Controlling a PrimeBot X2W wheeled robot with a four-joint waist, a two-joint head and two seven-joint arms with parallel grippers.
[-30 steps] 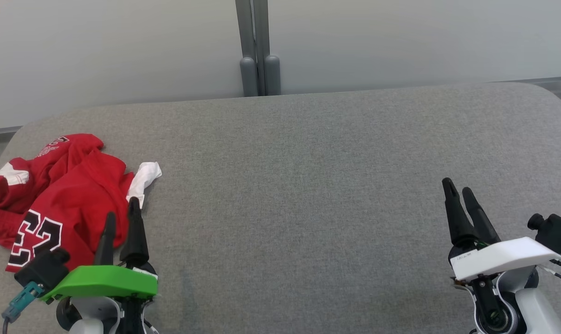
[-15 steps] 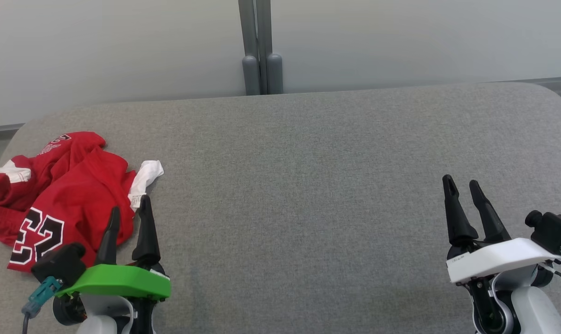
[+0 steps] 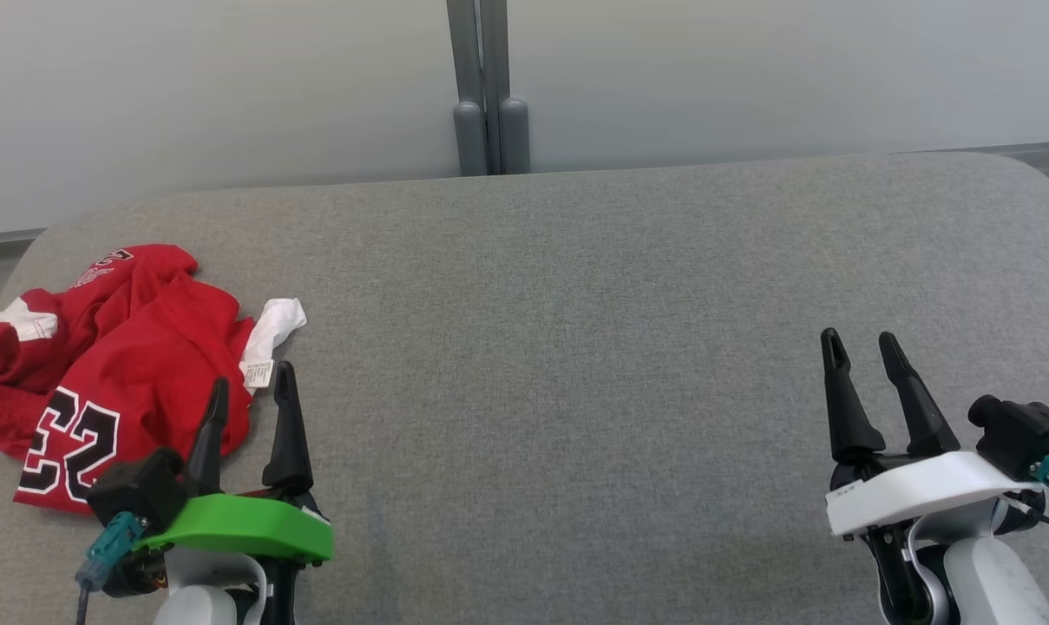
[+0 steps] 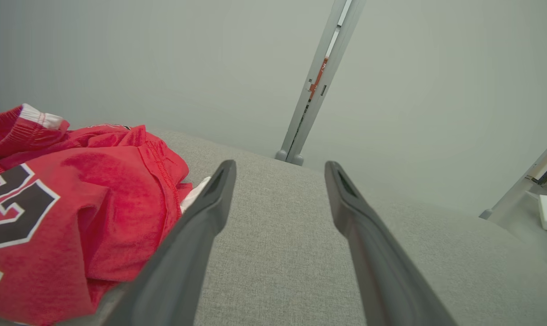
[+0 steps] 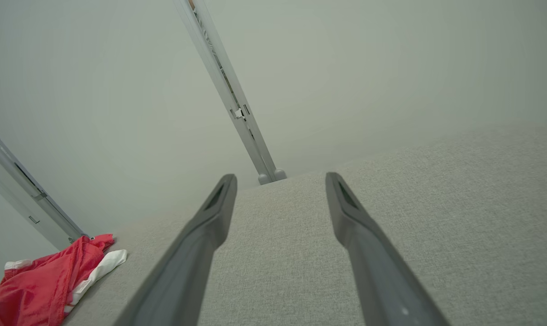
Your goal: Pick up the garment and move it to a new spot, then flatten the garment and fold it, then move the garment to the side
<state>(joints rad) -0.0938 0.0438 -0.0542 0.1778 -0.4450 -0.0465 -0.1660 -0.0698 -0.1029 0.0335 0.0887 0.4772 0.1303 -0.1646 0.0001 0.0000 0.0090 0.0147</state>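
I'm looking down on a wide table (image 3: 576, 286) covered in grey woven cloth with a fine, even weave, flat and unwrinkled, its far corners rounded. Behind it stands a pale, matte wall (image 3: 212, 87) of smooth panels. A grey metal post (image 3: 487, 78) runs up the joint between them and ends in two rounded feet at the table's far edge.

The garment (image 3: 134, 347) lies crumpled at the left end of the table, reaching close to the far edge. It is a soft red knit with stitched hems, bunched into loose folds. It carries big black numerals outlined in white, and white trim shows at its far left. A white flap sticks out on its right, and a small white label sits just below it.

The left gripper (image 3: 252, 378), under a glossy green cover (image 3: 246, 529), has its two long, dark, tapering fingers spread wide and holds nothing. It sits at the garment's right edge. From the head view its left finger overlaps the red cloth, though I can't tell whether it touches. In the left wrist view the hem lies just beside that finger.

The right gripper (image 3: 858, 340), under a white cover (image 3: 923, 490), is spread just as wide and empty. It is over bare cloth near the table's right end, well apart from the garment.
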